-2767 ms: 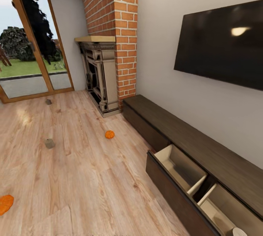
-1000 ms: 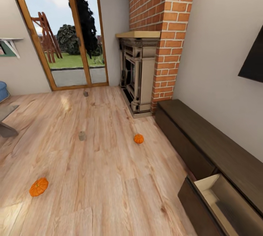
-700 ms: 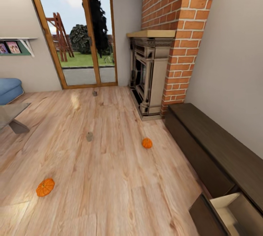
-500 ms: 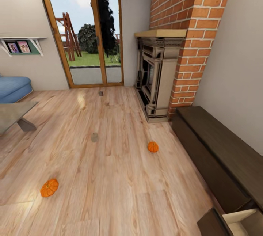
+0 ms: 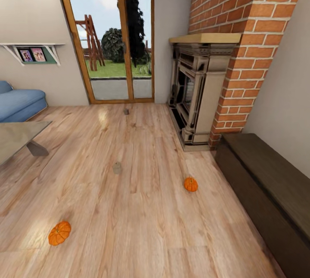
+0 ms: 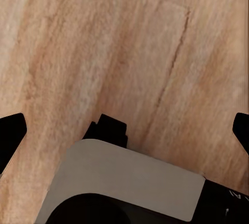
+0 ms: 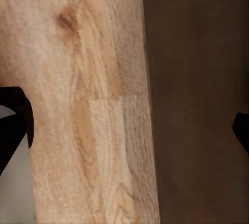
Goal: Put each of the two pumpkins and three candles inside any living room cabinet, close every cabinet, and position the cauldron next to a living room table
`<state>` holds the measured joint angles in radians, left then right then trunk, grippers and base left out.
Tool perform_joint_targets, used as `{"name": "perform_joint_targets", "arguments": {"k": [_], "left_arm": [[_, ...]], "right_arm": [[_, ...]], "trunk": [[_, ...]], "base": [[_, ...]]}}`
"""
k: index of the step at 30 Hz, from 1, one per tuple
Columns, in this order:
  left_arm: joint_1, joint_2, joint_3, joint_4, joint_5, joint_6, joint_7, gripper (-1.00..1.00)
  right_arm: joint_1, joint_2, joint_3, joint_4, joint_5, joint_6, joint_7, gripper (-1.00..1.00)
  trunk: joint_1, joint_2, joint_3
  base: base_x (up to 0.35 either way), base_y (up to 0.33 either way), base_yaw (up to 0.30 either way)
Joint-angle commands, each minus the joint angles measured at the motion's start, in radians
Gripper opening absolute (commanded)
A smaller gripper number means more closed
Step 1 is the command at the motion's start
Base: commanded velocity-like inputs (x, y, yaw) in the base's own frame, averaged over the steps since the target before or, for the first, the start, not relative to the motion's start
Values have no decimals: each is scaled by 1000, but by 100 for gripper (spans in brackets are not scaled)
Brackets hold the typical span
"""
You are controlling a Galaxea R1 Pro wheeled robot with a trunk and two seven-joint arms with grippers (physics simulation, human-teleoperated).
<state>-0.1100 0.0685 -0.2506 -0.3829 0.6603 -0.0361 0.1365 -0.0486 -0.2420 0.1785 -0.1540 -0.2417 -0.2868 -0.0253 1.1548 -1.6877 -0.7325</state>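
Both pincers are hanging with fingers spread wide, nothing between them: the left pincer (image 6: 124,125) over bare wood floor (image 5: 142,226), the right pincer (image 7: 129,125) beside the dark cabinet (image 5: 275,192). Two pumpkins (image 5: 190,184) (image 5: 59,233) and two candles (image 5: 116,168) (image 5: 126,111) are lying scattered on the floor.

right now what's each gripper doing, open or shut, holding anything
Left gripper: open, fingertips wide apart, nothing between them, wood floor beyond.
Right gripper: open, holding nothing, over the floor beside the dark cabinet.
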Motion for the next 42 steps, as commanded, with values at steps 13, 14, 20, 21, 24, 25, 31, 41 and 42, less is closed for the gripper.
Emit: {"name": "perform_joint_targets", "arguments": {"k": [13, 14, 20, 21, 24, 25, 31, 41, 42], "left_arm": [[0, 1, -9, -1, 9, -4, 6, 100], [0, 0, -9, -1, 9, -4, 6, 100], [0, 0, -9, -1, 9, -3, 6, 100], [0, 0, -9, -1, 9, -3, 6, 100], [0, 0, -9, -1, 9, -3, 6, 100], [0, 1, -8, -1, 9, -2, 6, 100], [0, 1, -9, -1, 9, -2, 6, 100], [0, 1, -7, 0, 9, -3, 5, 100], [0, 1, -7, 0, 9, -3, 5, 100]], "right_arm": [[0, 0, 8, 0, -8, -3, -3, 100], [0, 0, 8, 0, -8, -3, -3, 100], [0, 0, 8, 0, -8, -3, -3, 100], [0, 0, 9, 0, -8, -3, -3, 100], [0, 0, 8, 0, -8, -3, -2, 100], [0, 0, 8, 0, -8, -4, -3, 100], [0, 0, 9, 0, -8, -6, -2, 100], [0, -1, 9, 13, -10, -9, -4, 100], [0, -1, 9, 19, -9, -9, -3, 100]], "trunk": [[1, 0, -1], [1, 0, -1], [1, 0, -1], [1, 0, -1], [1, 0, -1], [1, 0, -1], [1, 0, -1], [1, 0, -1], [1, 0, -1]], "base": [[341, 73, 0], [343, 7, 0], [343, 1, 0], [343, 0, 0], [343, 0, 0], [344, 15, 0], [344, 83, 0], [342, 137, 0], [340, 61, 0]]}}
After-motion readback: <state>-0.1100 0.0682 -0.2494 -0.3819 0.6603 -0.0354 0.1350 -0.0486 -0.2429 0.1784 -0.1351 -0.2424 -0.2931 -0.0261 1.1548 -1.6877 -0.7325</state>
